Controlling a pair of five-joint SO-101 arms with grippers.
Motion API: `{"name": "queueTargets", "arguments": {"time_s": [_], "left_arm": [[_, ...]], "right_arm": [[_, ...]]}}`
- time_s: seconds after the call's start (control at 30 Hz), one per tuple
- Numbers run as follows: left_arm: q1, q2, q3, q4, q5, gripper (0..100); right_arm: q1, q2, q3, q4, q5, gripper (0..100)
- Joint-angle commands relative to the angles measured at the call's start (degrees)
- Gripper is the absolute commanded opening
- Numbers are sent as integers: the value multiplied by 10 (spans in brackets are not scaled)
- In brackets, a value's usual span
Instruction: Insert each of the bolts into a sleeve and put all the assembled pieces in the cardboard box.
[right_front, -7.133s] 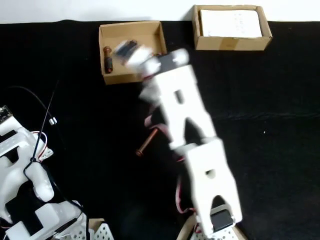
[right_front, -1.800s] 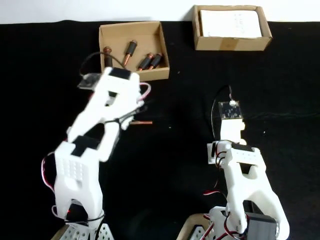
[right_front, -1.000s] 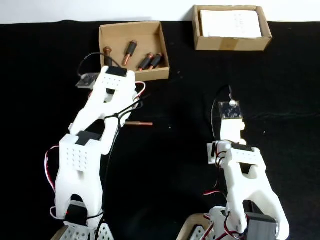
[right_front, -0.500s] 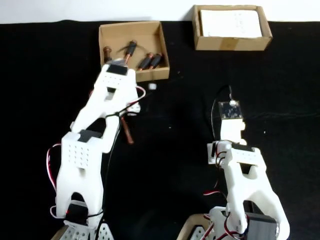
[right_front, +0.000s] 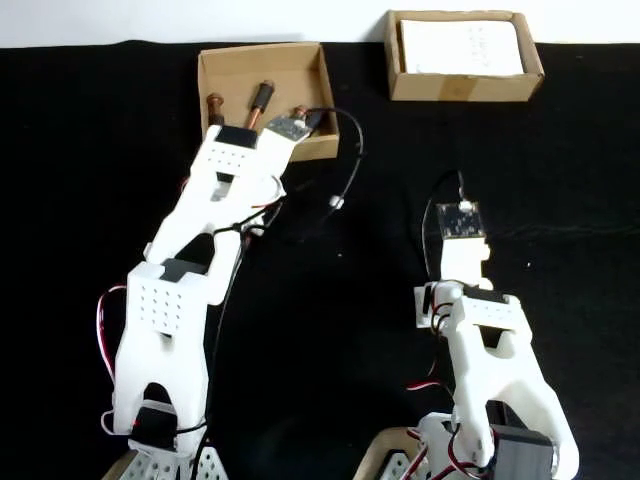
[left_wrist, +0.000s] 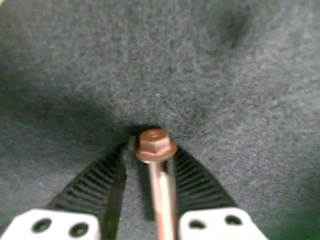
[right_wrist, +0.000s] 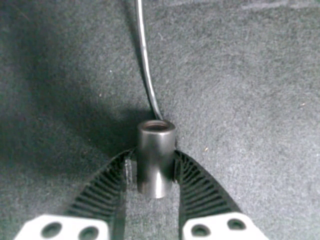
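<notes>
The black cloth table (right_front: 560, 300) covers the high view. The left arm (right_front: 190, 260) stretches from lower left up toward the cardboard box (right_front: 232, 82) at upper left of centre. Its wrist overlaps the box's front wall. The right arm (right_front: 490, 350) stands at lower right, folded, its wrist over bare cloth right of centre. A second box (right_front: 460, 87) at upper right holds white paper.

The cardboard box contains assembled pieces (right_front: 262, 98), at least three visible.

The left gripper (left_wrist: 150, 155) is slightly open around a copper bolt (left_wrist: 155, 144), hexagonal head outward beyond the fingertips. The right gripper (right_wrist: 153, 162) clamps a dark sleeve (right_wrist: 156, 155), open end outward, above the cloth.
</notes>
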Motion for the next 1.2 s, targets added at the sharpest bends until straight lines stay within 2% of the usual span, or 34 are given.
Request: {"name": "queueTargets", "arguments": {"time_s": [0.0,0.33,0.4,0.57,0.77,0.93,1.17], "left_arm": [[14,1,-16,5,-4,133],[12,1,-17,69,-3,107],[11,1,-16,71,20,105],[13,6,-15,68,80,105],[9,7,-13,25,142,102],[15,7,-13,-5,148,34],[14,-1,-17,-4,146,7]], "right_arm": [[7,-7,1,-14,-4,26],[7,-7,1,-14,-4,26],[7,-7,1,-14,-4,26],[7,-7,1,-14,-4,26],[7,-7,1,-14,-4,26],[7,-7,1,-14,-4,26],[7,-7,1,-14,-4,26]]}}
